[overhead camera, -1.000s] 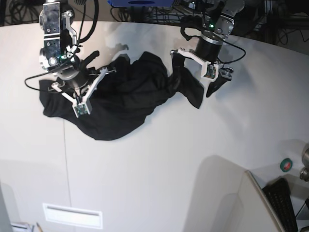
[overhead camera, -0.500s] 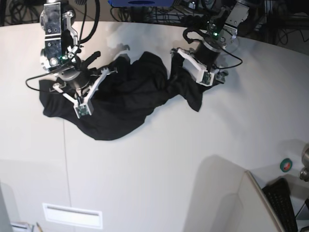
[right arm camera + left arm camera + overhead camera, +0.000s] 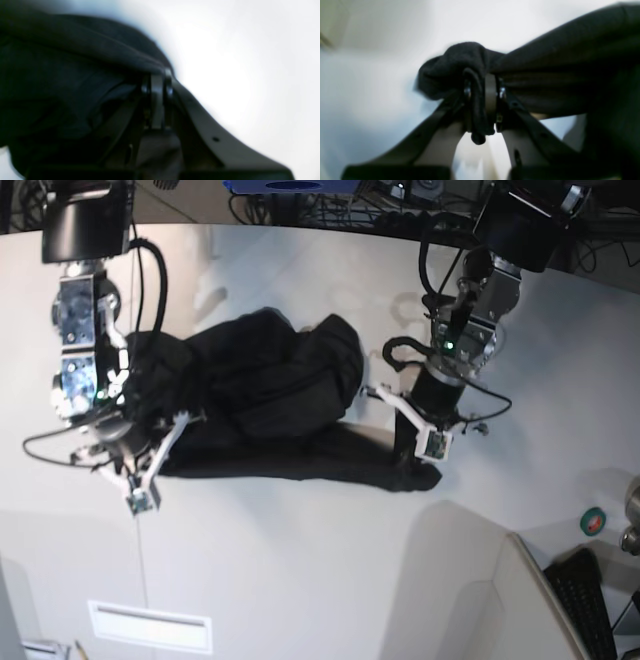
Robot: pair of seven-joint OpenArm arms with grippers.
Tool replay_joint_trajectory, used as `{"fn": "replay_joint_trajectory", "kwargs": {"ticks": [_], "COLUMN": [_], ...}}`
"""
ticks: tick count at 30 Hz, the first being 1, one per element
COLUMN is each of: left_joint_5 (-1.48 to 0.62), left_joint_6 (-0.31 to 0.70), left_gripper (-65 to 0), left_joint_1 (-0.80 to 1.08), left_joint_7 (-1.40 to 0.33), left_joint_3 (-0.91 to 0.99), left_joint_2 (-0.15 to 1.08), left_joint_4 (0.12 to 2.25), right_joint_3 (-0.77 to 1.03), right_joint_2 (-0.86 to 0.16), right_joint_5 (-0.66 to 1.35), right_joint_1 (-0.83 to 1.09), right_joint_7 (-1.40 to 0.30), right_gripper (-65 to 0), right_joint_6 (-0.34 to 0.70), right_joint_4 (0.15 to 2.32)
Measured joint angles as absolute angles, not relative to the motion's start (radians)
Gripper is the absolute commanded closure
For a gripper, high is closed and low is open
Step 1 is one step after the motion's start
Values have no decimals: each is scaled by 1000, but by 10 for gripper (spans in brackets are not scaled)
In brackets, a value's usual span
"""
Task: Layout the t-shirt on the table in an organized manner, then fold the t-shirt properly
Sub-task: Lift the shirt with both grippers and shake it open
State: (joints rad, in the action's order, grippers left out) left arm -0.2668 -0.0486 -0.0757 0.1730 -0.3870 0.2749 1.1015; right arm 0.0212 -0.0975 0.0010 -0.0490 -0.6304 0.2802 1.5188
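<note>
Right gripper [image 3: 128, 465]: at the base view's left, jaws clamped on the t-shirt's [image 3: 260, 395] end; in the wrist view, right gripper [image 3: 157, 100] pads meet under dark cloth.
T-shirt: black, bunched, long axis running left to right across the table [image 3: 300, 560], its lower edge stretched between both grippers.
Left gripper [image 3: 418, 465]: at the right, pinching a fold of the shirt; close up, left gripper [image 3: 482, 105] bites cloth.
Room: bare white tabletop in front, and to the right.

L gripper [image 3: 482, 100] clamped on bunched black t-shirt [image 3: 570, 62] fabric, white table [image 3: 370, 87] behind, blurry
</note>
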Motion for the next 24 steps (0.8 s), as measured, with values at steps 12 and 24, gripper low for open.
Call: {"fn": "replay_joint_trajectory", "kwargs": {"ticks": [12,24], "left_joint_5": [-279,-274], "left_joint_6": [-225,-209], "left_gripper": [0,0], "left_joint_1": [39,292], "left_joint_7": [185,176], "left_joint_3": [-101,-311], "left_joint_2": [331,440], "left_joint_4": [1784,1616], "right_joint_3": [191,272], "right_joint_2": [-281,-41], "right_joint_5": [-221,-310], "right_joint_1": [-52,332], "right_joint_7": [-466,-197], "right_gripper": [0,0], "right_joint_6": [281,297], "right_joint_4": [2038,1787]}}
